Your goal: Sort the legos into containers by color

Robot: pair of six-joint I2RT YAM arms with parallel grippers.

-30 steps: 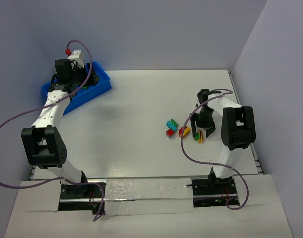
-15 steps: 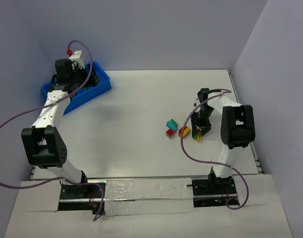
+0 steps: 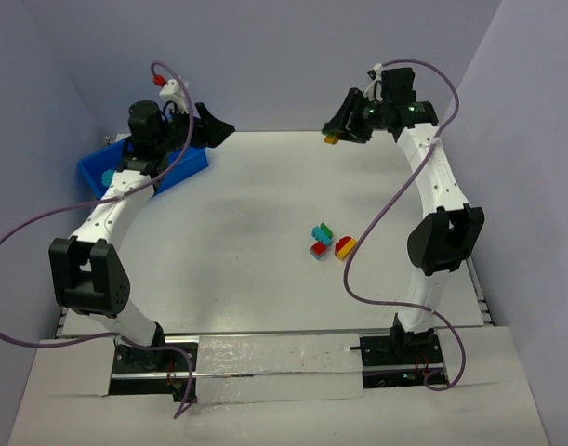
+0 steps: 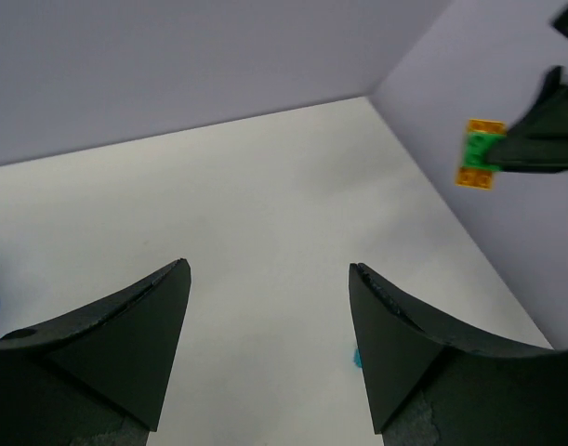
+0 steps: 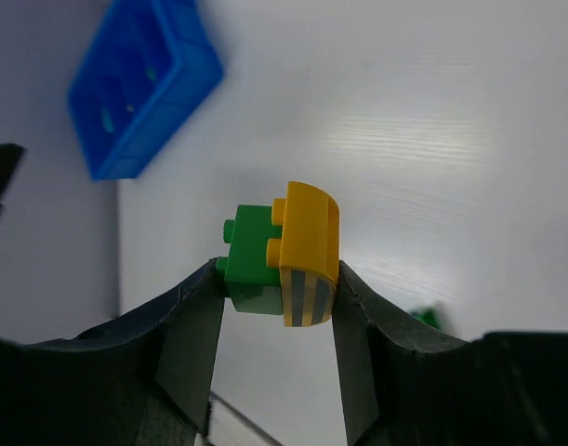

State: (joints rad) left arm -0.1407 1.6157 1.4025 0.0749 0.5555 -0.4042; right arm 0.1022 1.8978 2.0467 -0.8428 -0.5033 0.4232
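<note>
right arm up with two bricks
the right gripper (image 5: 281, 271), lately low at the pile (image 3: 328, 242) centre right, we now find upper right, clamped on a green-and-yellow brick pair (image 5: 285, 253); left gripper (image 4: 267, 269) jaws apart, empty, beside the blue bin (image 3: 90, 170) upper left; two colours need two drops.

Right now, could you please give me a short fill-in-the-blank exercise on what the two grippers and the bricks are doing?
1. The right gripper is shut on a green brick and a striped brick whose main colour is ____.
2. The left gripper has its jaws ____, with nothing between them.
3. The bin with low walls is coloured ____.
Missing words: yellow; open; blue.
</note>
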